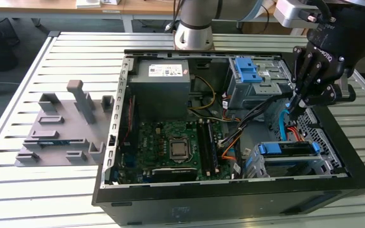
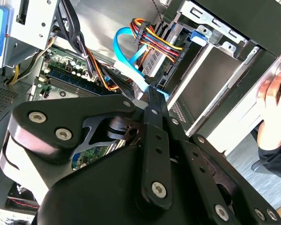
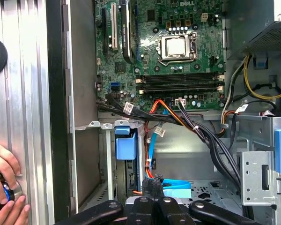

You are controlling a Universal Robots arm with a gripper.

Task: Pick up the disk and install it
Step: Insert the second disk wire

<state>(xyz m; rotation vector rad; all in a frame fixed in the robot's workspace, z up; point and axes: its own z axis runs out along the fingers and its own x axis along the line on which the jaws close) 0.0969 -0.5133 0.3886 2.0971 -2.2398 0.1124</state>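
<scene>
1. The gripper [image 1: 294,105] hangs inside the open computer case [image 1: 233,198], at the exterior view's right. Its claw is narrow, the fingertips drawn close together.
2. The tips sit at the blue data cable [image 1: 286,124]. Whether they pinch its plug I cannot tell.
3. The disk [image 1: 288,149] lies in its blue carrier in the near drive bay at the exterior view's right, just below the claw. In the first wrist view the carrier's blue tab [image 3: 124,143] sits level between the bay rails, so the disk looks seated.
4. To do this step well, I judge the claw should work along the cable's line and avoid twisting, since the plug end meets the disk squarely.
5. Room is tight. The case's side wall [image 1: 353,156] is close on one side, and the upper drive cage [image 1: 258,88] and a black cable bundle [image 1: 252,114] are close on the other.
6. Open room lies straight up, out of the case.
7. A person's hand [image 3: 2,183] rests on the slatted table [image 1: 74,47] outside the case wall, well apart from the claw.
</scene>
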